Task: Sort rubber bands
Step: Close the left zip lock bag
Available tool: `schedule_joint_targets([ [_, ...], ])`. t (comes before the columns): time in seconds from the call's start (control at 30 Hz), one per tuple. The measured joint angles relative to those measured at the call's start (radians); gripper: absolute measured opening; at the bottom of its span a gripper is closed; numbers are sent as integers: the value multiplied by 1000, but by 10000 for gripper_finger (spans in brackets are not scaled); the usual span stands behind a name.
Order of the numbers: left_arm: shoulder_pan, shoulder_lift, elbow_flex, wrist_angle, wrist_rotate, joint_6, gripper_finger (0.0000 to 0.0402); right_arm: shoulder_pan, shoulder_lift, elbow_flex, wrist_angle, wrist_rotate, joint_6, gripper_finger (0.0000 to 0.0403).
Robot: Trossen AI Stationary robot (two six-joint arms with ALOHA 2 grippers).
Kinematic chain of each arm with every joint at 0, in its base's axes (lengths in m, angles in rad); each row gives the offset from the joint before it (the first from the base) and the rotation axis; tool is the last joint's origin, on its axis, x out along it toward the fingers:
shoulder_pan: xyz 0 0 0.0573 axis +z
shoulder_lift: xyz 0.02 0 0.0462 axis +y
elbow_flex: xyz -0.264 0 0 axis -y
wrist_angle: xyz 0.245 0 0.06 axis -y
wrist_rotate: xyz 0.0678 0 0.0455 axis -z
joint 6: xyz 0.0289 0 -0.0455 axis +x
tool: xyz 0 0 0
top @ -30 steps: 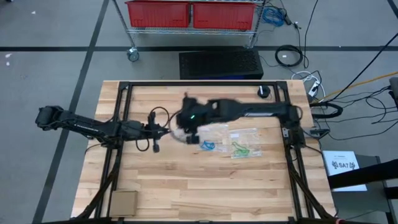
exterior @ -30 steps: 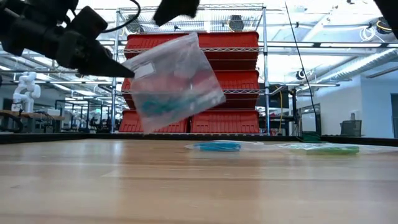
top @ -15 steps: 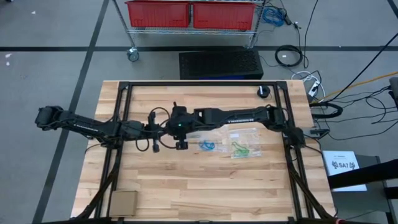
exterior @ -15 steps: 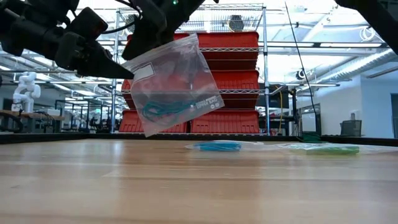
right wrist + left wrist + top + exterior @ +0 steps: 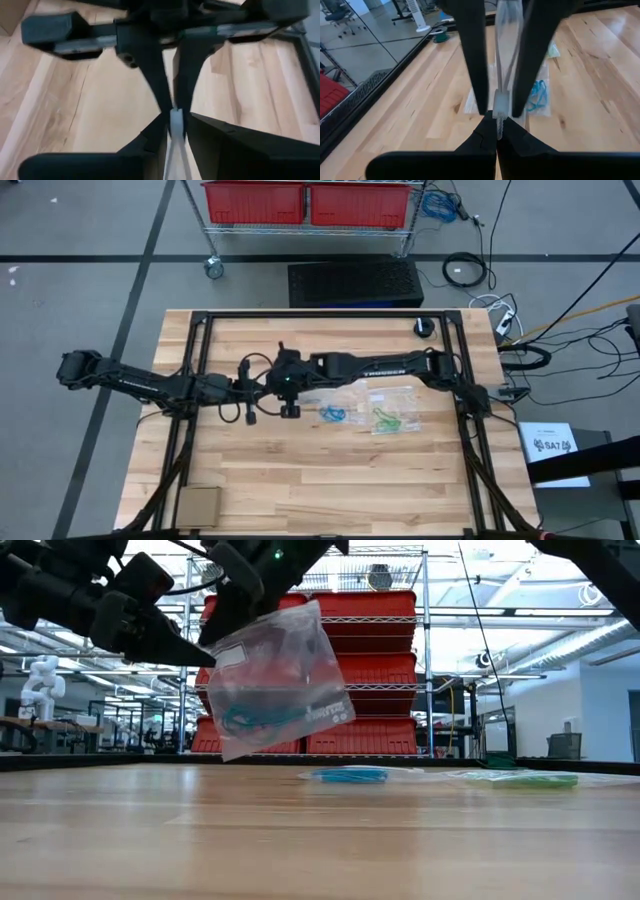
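From my seat, the left arm reaches in from the left side of the tabletop [image 5: 250, 470]. My left hand [image 5: 190, 648] is clenched on the top corner of a clear plastic bag [image 5: 275, 680], which hangs in the air above the wood, tilted, with blue-green rubber bands [image 5: 262, 718] and some darker ones pooled in its lower part. In the left wrist view I see the fingers pinched flat on the bag's edge [image 5: 498, 107].

Right beside it, my right hand [image 5: 232, 615] comes down from above onto the same top edge of the bag; the right arm stretches across the middle of the tabletop from the right. In the right wrist view its fingers [image 5: 152, 135] are closing on the bag's thin edge, facing the left hand's fingers on the other side.

Further right, two more clear bags lie flat on the wood, just beside each other: one with blue rubber bands [image 5: 333, 414] inside, then one with green rubber bands [image 5: 383, 419]. In the low view both sit below and to the right of the hanging bag.
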Motion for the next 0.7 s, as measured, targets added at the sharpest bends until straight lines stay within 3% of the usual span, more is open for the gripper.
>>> schedule_joint_targets([
  [0.23, 2, 1, 0, -6, -10, -7, 0, 0, 10, 0, 8, 46, -27, 13],
  [0.7, 0, -87, 2, -4, -30, -11, 0, 5, -55, 1, -132, 97, -14, 2],
])
